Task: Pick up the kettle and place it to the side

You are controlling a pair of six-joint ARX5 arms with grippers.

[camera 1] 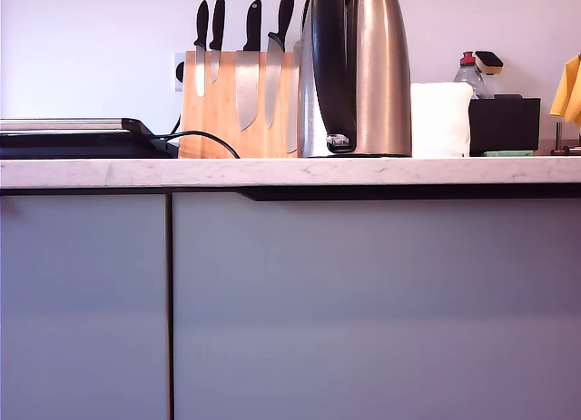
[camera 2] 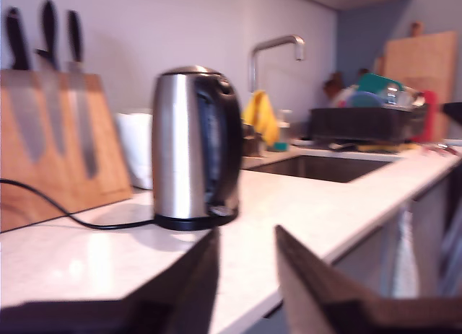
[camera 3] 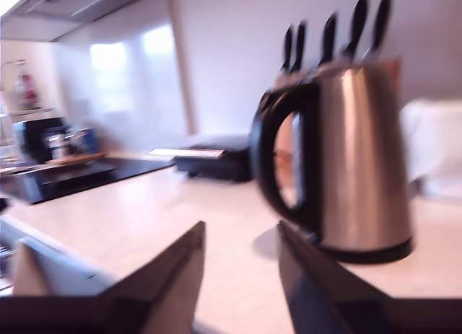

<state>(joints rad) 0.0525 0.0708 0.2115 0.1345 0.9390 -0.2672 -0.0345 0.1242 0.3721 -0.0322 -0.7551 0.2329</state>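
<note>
Exterior view: the kettle point(camera 1: 363, 71) stands upright on the white desk point(camera 1: 290, 171), just beside the wooden knife block point(camera 1: 238, 107). My first tool point(camera 2: 245, 276) and my second tool point(camera 3: 242, 273) each hang apart from it, fingers spread, holding nothing.

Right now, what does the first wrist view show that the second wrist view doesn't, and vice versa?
Only the first wrist view: the faucet, the sink, a dish rack, a yellow cloth, a cutting board, and a black cord running toward the kettle's base.
Only the second wrist view: a dark flat appliance behind the kettle and a black cooktop farther along the counter.
Both: the kettle upright on the counter, the knives behind it, and an open pincer short of the kettle.
</note>
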